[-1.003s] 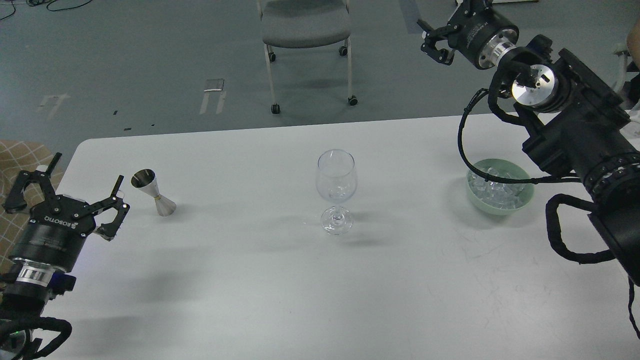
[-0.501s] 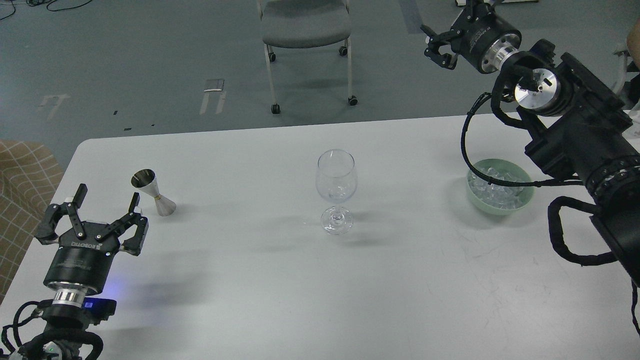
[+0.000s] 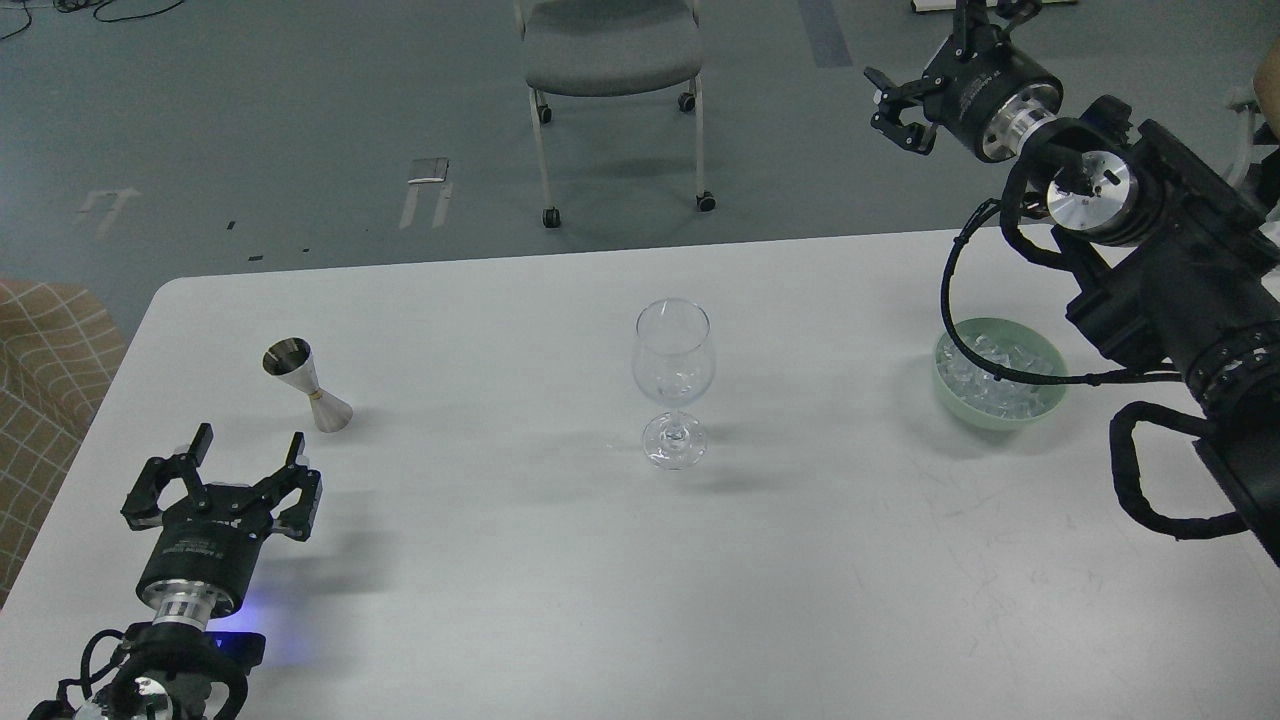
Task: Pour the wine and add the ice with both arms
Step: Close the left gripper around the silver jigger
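Note:
A clear stemmed wine glass [image 3: 673,365] stands upright and empty at the middle of the white table [image 3: 560,580]. A small steel jigger [image 3: 305,385] stands at the left. The ice [image 3: 990,372] is a heap of small clear cubes in a pale green bowl [image 3: 985,418] at the right. My left gripper [image 3: 250,437] is open and empty, low over the table's front left, just short of the jigger. My right gripper [image 3: 925,65] is open and empty, held high beyond the table's far edge, above and behind the bowl. A black cable of the right arm crosses the bowl.
A grey wheeled chair [image 3: 610,50] stands on the floor beyond the table's far edge. A checked tan cloth [image 3: 40,380] lies off the table's left edge. My thick right arm [image 3: 1180,290] hangs over the table's right side next to the bowl.
My left gripper has come down and turned over the table's left part. My right gripper has shifted slightly right and down. Both stay open.

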